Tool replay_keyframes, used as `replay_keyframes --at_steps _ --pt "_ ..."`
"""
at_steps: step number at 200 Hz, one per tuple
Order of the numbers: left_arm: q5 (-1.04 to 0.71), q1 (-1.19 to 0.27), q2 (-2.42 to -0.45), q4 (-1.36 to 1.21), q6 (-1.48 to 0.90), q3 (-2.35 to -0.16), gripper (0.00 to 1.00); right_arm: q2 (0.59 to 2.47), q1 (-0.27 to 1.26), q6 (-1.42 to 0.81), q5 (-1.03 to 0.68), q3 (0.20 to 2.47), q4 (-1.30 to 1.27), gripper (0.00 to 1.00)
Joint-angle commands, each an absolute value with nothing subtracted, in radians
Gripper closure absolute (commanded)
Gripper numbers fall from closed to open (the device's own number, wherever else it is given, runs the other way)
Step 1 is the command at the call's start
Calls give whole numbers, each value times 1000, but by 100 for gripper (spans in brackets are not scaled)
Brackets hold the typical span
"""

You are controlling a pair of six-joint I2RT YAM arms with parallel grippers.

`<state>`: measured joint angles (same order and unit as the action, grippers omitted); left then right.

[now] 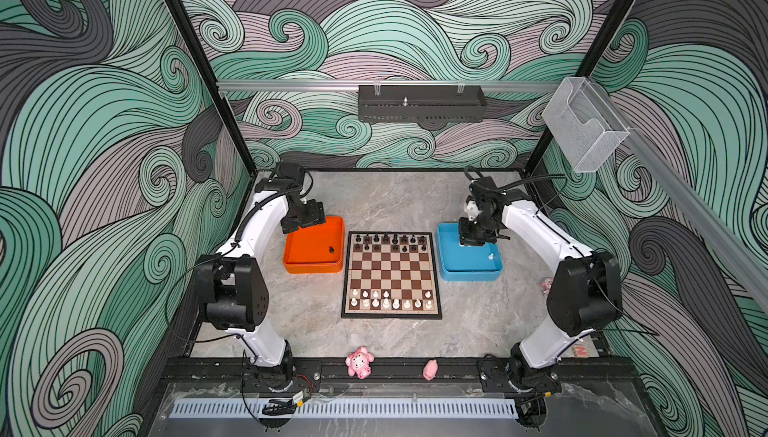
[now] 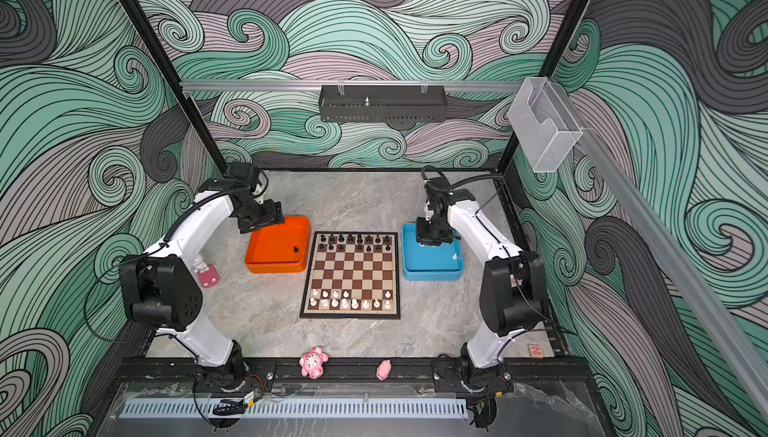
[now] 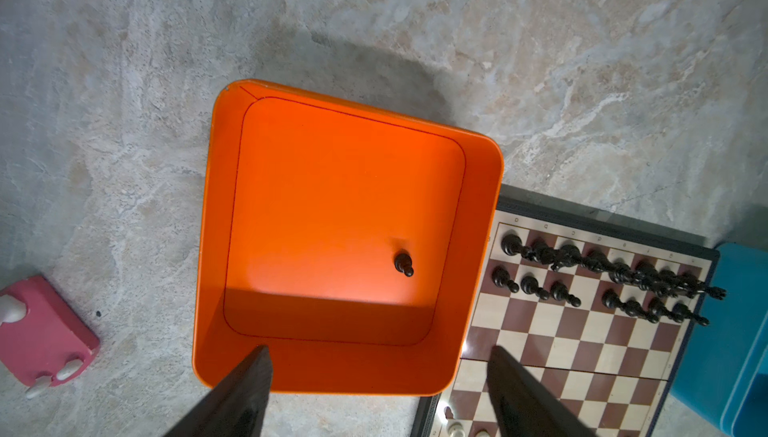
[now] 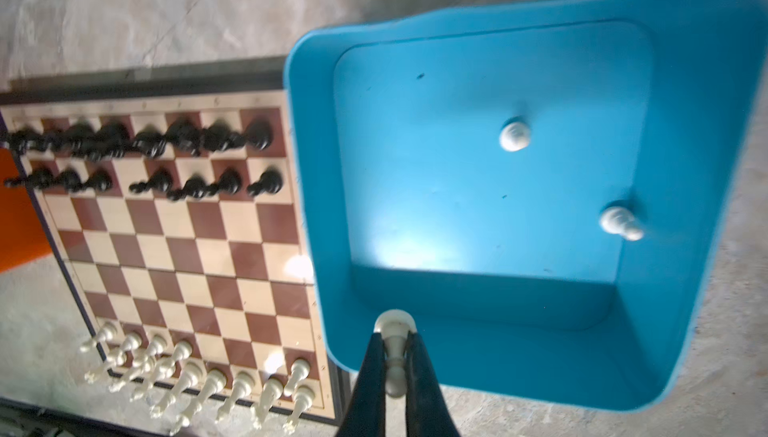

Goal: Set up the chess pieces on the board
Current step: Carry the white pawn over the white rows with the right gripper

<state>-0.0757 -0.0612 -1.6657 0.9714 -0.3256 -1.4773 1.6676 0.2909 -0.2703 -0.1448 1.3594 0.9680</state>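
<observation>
White pawn (image 4: 395, 356) sits clamped in your right gripper (image 4: 394, 337), base leading, above the blue tray (image 4: 300, 123) just beside the board (image 4: 187, 227). From there, the board's gapped white pawn row lies at right angles to its tray-side edge.

Both top views look steeply down from high above the near edge of the table (image 1: 374, 206), facing the back wall (image 1: 374, 40). They stand far enough off to take in the whole cell and share nearly the entire scene. The left wrist camera looks down at close range into the orange tray (image 3: 332, 206), with one end of the board (image 3: 582, 351) at the side. The right wrist camera, likewise close, looks down into the blue tray (image 4: 457, 164), the board alongside. All four views share the board.
</observation>
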Motion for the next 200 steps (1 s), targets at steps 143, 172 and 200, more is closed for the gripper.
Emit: replay_keyframes --at_steps 143,172,200 --pt "-90 -53 -1594 966 -328 -1425 16 1702 673 -363 -78 1269 971 93" --pt "-86 -54 -1601 966 -325 -1424 16 1727 706 -368 -76 1297 971 93" --pt "-84 -54 -1601 961 -328 -1417 16 1753 738 -376 -77 1307 965 93"
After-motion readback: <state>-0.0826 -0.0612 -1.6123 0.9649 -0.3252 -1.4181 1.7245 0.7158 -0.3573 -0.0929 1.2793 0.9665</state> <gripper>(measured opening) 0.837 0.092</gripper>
